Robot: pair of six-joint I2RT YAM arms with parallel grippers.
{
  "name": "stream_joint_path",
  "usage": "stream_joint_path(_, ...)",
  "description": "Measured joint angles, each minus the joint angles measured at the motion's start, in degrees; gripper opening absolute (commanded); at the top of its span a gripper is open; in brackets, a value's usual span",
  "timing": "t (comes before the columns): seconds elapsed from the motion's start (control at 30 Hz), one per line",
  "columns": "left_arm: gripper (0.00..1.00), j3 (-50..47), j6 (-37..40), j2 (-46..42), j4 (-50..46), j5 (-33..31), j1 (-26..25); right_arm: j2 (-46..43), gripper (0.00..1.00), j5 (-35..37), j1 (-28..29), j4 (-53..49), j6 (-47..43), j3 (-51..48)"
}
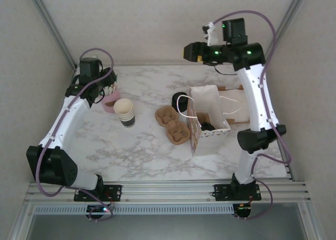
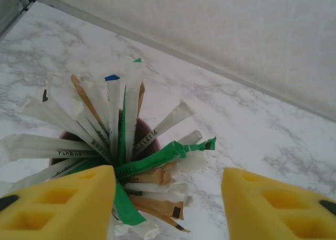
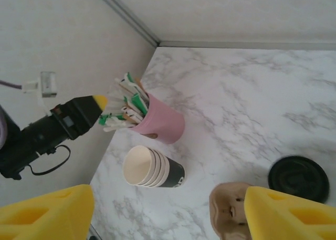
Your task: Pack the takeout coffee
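The takeout coffee itself is hidden from me; a dark rounded shape (image 1: 208, 127) sits inside the open white paper bag (image 1: 206, 101), and I cannot tell what it is. My left gripper (image 2: 168, 203) is open just above a pink cup (image 1: 111, 100) stuffed with paper sachets (image 2: 123, 140), and several sachet ends lie between its yellow fingers (image 2: 63, 200). The same gripper (image 3: 97, 104) reaches the pink cup (image 3: 163, 125) from the left in the right wrist view. Held high over the back of the table, my right gripper (image 3: 168, 216) is open with nothing in it, also seen from above (image 1: 188, 52).
A stack of lidless paper cups (image 1: 125, 112) stands right of the pink cup. Brown cardboard cup carriers (image 1: 173, 125) lie left of the bag. A short black round piece (image 1: 180, 99) sits behind them. Walls close in at the left, back and right.
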Motion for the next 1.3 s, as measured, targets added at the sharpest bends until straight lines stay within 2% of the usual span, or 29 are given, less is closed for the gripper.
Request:
stream_joint_path(0.2, 0.42, 1.73, 1.4, 1.2, -2.89, 0.11, 0.0, 8.48, 0.65, 0.59, 6.49, -2.1, -1.66, 7.32)
stream_joint_path(0.43, 0.41, 3.45, 2.1, 3.34, -5.99, -0.42, 0.0, 12.13, 0.63, 2.34, 10.54, -3.63, -2.54, 7.74)
stream_joint_path(0.53, 0.39, 4.07, 2.49, 4.66, -7.13, -0.81, 0.0, 12.13, 0.62, 3.08, 11.17, -3.76, -2.56, 7.91)
stream_joint_path(0.73, 0.29, 4.96, 3.08, 7.34, -8.39, -1.11, 0.0, 12.15, 0.6, 3.32, 11.52, -3.76, -2.54, 8.07)
stream_joint_path(1.0, 0.28, 5.22, 3.13, 8.13, -9.07, -1.4, 0.0, 12.13, 0.6, 4.2, 11.52, -3.8, -2.54, 8.07)
stream_joint_path(1.3, 0.14, 5.22, 3.13, 8.13, -9.46, -2.05, -0.02, 12.15, 0.61, 4.2, 11.54, -3.98, -2.54, 8.07)
